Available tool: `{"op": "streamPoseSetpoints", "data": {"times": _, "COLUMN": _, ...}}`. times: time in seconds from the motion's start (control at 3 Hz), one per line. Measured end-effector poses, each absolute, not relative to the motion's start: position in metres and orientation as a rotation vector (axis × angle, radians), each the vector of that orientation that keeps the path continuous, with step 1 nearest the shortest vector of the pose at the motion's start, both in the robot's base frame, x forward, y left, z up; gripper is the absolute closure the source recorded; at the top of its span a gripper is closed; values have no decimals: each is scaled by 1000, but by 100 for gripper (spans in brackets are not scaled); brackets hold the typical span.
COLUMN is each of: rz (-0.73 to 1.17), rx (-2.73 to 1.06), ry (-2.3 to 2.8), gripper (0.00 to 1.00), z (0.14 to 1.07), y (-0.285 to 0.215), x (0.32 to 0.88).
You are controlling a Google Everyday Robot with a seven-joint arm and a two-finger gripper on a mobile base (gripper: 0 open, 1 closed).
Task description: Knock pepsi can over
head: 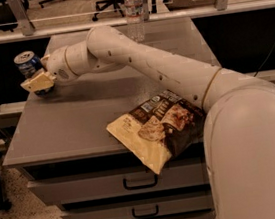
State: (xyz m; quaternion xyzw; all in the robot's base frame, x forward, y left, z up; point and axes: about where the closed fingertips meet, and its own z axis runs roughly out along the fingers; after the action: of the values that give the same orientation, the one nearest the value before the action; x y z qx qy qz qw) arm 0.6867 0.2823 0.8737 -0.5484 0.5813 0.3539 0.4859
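Observation:
The pepsi can (pixel 27 63) is dark blue with a silver top and stands upright at the far left edge of the grey cabinet top (pixel 83 118). My gripper (pixel 37 83) reaches across from the right and sits low, right in front of the can's base, touching or almost touching it. Its tan fingers (pixel 40 82) are still apart, closing around the can. The can's lower part is hidden behind them.
A clear plastic water bottle (pixel 134 10) stands at the back of the cabinet top. A brown and cream snack bag (pixel 156 128) lies over the front edge. My arm (pixel 162 68) spans the top diagonally. Drawers are below, and office chairs stand behind.

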Motion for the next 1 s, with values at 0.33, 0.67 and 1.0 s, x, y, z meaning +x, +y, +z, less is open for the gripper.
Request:
{"op": "streamPoseSetpoints", "data": {"times": 0.33, "rz": 782, "rx": -1390, "ry": 1430, "gripper": 94, "z": 883, "y": 258, "x": 693}}
{"op": "streamPoseSetpoints", "data": {"times": 0.67, "rz": 655, "rx": -1513, "ry": 1492, "gripper": 100, "z": 882, "y": 216, "x": 693}}
{"op": "streamPoseSetpoints", "data": {"times": 1.0, "rz": 510, "rx": -1653, "ry": 1566, "gripper": 100, "z": 880, "y": 175, "x": 694}}
